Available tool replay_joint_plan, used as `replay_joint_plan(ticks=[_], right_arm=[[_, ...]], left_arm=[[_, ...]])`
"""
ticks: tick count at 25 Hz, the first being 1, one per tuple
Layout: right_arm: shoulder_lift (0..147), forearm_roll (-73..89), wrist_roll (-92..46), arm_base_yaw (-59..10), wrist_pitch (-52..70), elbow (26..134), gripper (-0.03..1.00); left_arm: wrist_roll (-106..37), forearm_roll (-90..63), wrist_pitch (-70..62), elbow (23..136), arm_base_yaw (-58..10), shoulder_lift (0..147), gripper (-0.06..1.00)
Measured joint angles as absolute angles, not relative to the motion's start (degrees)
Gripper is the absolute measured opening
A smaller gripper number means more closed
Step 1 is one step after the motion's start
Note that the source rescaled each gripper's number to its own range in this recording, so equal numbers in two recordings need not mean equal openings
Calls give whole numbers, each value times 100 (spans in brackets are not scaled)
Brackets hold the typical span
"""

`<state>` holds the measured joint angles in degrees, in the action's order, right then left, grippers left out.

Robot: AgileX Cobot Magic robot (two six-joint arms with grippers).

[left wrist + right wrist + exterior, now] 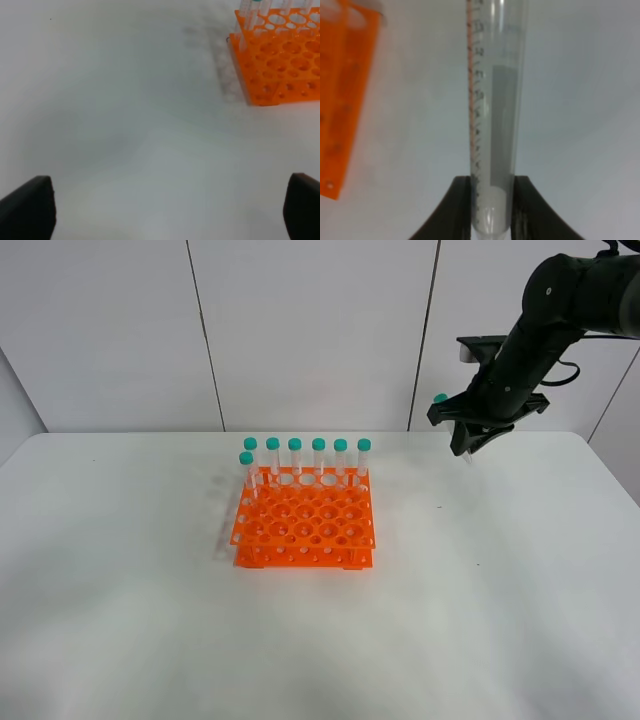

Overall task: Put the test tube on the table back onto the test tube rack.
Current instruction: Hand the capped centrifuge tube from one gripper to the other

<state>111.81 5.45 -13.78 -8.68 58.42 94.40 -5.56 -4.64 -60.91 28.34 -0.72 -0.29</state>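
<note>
The right gripper [492,200] is closed on the tube [495,100], holding it above the table [150,620], right of and beyond the rack [305,525]. The left gripper [170,210] gapes wide, empty. The risk: the tilted tube could catch a hole's rim or knock the standing tubes [307,455]. The high view shows the tilt and the cap [440,398] — the right wrist view shows the grip and the tube's body, not the cap.

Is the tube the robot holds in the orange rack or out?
Out. The right gripper is shut on the test tube, holding it in the air beside the test tube rack, apart from it.
</note>
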Motion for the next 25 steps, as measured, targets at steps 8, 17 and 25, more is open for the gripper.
replay_joint_plan(ticks=[8, 17, 25], right_arm=[[10944, 528, -1449, -1995, 5280, 9440, 0], [10944, 871, -1459, -3726, 3918, 9440, 0], [10940, 1660, -2288, -4614, 2503, 9317, 0]], left_arm=[[-556, -464, -6091, 2834, -72, -29, 100], [-556, -464, -6091, 2834, -72, -29, 100], [-556, -464, -6091, 2834, -72, -29, 100]])
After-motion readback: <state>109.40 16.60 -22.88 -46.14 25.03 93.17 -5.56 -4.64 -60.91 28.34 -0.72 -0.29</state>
